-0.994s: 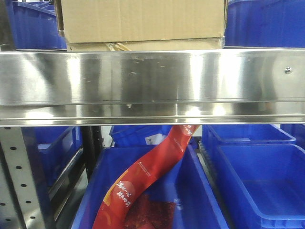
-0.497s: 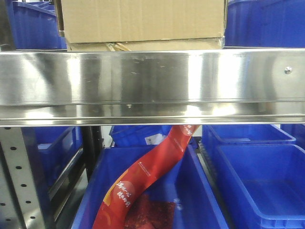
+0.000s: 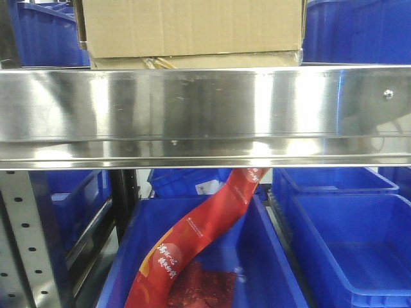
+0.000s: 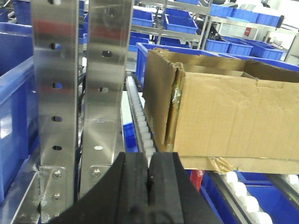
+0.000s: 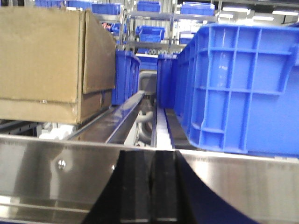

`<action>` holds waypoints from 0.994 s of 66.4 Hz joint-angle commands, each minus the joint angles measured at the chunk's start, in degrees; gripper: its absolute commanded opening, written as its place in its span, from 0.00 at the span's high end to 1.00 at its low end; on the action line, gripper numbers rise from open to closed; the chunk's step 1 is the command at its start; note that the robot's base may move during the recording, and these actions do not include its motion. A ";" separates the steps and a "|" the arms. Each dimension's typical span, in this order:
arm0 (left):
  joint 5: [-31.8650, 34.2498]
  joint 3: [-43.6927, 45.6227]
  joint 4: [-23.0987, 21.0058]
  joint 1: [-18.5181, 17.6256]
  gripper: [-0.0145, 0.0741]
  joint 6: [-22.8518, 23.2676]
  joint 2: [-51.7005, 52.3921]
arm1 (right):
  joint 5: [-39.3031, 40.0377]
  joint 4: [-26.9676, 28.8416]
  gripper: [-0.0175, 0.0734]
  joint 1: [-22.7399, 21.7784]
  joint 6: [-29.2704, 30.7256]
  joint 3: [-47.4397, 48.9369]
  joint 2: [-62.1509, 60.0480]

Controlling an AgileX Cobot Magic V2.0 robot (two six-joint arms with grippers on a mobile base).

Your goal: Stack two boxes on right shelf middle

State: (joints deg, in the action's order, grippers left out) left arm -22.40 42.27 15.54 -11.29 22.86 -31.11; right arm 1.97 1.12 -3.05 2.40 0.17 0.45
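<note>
On the steel shelf (image 3: 205,109) a tall brown box (image 3: 192,25) rests on a flatter box (image 3: 192,62), of which only a thin strip shows above the rail. In the left wrist view the tall box (image 4: 229,112) stands to the right and beyond my left gripper (image 4: 148,161), with the flatter box (image 4: 243,163) and its torn tape under it. My left gripper is shut and holds nothing. My right gripper (image 5: 152,161) is also shut and empty, in front of the shelf rail (image 5: 56,163). The tall box (image 5: 46,60) stands beyond the rail to its left.
Perforated steel uprights (image 4: 56,93) stand left of the left gripper. A big blue bin (image 5: 243,88) sits on the shelf right of the boxes. Below the shelf, blue bins (image 3: 347,244) hold a red bag (image 3: 192,244). White rollers (image 4: 140,126) line the shelf.
The boxes have not moved. A faint dark reflection has appeared on the rail's right end near the rivet.
</note>
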 commanded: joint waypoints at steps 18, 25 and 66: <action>1.05 0.05 0.19 0.25 0.96 0.30 0.40 | -0.10 0.20 0.98 -0.47 -0.23 -0.17 -0.45; 1.05 0.05 0.19 0.25 0.96 0.30 0.40 | -0.67 0.20 0.98 -0.47 -0.23 -0.17 -0.45; 1.05 0.05 0.19 0.25 0.96 0.30 0.40 | -0.21 0.20 0.98 -0.47 -0.23 -0.17 -0.45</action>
State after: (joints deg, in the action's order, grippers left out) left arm -22.40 42.27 15.65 -11.29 22.96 -31.11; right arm 0.89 1.12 -3.15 2.24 0.17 0.45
